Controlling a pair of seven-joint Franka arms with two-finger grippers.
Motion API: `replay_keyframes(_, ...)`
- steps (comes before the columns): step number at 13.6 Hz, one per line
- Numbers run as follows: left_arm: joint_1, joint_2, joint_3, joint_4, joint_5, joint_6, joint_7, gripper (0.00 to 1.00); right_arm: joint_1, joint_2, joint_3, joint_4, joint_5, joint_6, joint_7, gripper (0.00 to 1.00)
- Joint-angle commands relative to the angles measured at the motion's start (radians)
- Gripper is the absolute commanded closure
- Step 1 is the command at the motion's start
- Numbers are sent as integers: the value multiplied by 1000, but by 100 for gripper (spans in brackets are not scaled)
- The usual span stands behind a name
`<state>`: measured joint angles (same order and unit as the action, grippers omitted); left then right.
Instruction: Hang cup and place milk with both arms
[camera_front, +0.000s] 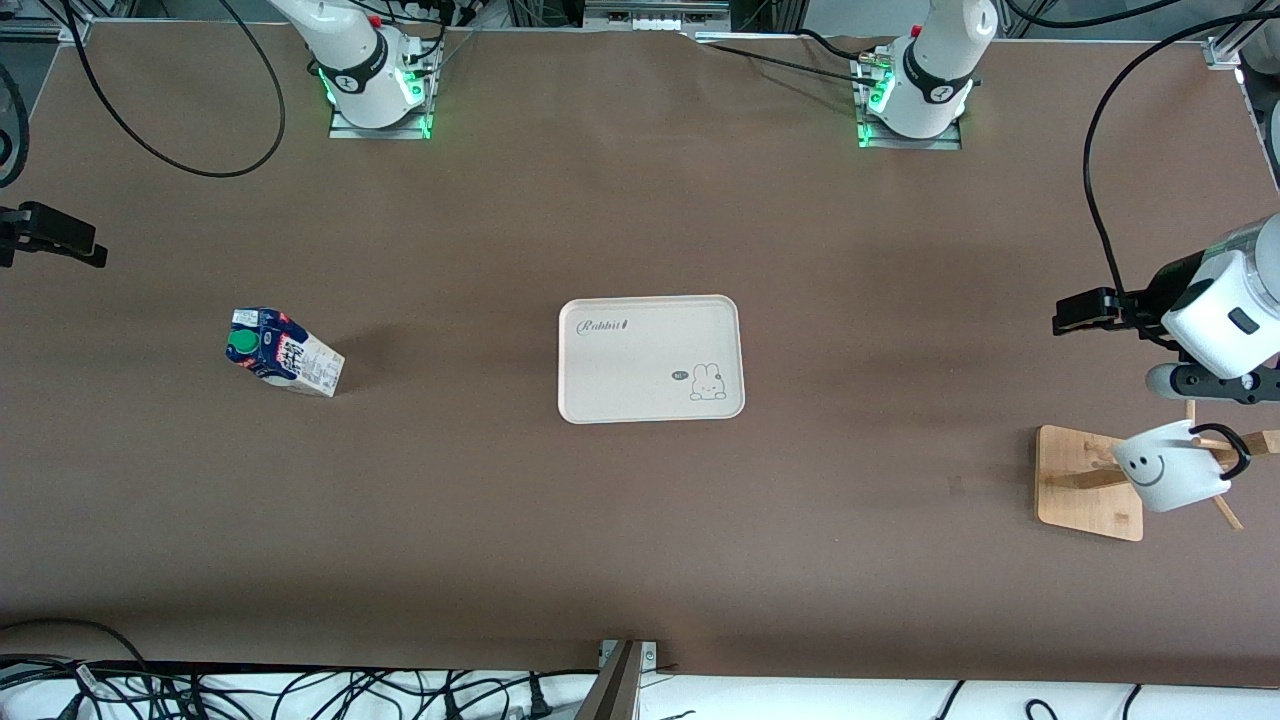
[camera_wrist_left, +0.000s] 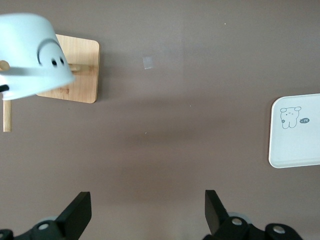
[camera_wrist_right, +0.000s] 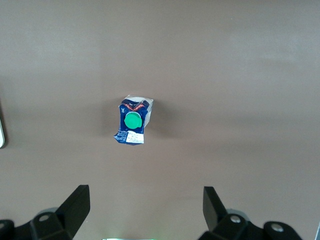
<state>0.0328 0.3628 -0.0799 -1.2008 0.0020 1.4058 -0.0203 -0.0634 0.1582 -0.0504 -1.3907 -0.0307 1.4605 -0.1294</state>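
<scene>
Front view: small white mug w/ thin black handle and black smiley face (camera_front: 1168, 468) hangs by its handle on a peg of the wooden mug rack w/ square bamboo base (camera_front: 1085, 482), at abt 4 o'clock of the frame, toward the left arm's end of the brown worktop (camera_front: 640, 520). Left tool (camera_front: 1212, 383) sits in the air just above the rack, at roughly 12 o'clock from the mug, clear of it; in the left wrist view its fingers (camera_wrist_left: 77, 214) are spread wide w/ nothing between them.

Small dark-blue and white gable-top milk carton w/ round green cap (camera_front: 283, 353) stands at abt 9 o'clock, toward the right arm's end, well apart from the cream rectangular tray w/ rabbit print (camera_front: 650, 358) at centre. Right tool (camera_wrist_right: 142, 212) is over the worktop looking down on the carton, also spread wide and empty; in the front view only a black part at the 9 o'clock edge shows.

Risks, as judgement:
- Mug hangs tilted on the peg, so a left arm pull-away that clips handle or rim could knock it off, or tip the rack.
- Carton is narrow and looks light; an off-centre or skewed closing by the right tool could topple it or crush the gable.
- Carry to the tray is long; a weak pinch could let it slip.
- Set down on the tray's raised rim, it could fall over.
</scene>
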Motion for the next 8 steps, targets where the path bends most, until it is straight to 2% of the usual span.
replay_keyframes(1, 7, -76, 3, -87, 18, 21, 3, 0, -12, -9, 6, -4, 18, 4, -7, 0)
replay_keyframes(3, 7, -279, 3, -399, 16, 241, -6, 0, -10, -9, 6, -2, 6, 4, -12, 0)
replay_keyframes(4, 7, -350, 3, -510, 16, 310, -6, 0, -9, -9, 6, -2, 6, 4, -13, 0)
replay_keyframes(5, 7, -372, 3, -540, 16, 321, -10, 0, -7, -9, 7, -2, 5, 8, -15, 0)
replay_keyframes(8, -10, -384, 9, -542, 15, 335, -12, 0, -3, -8, 10, -1, -8, 6, -19, 0)
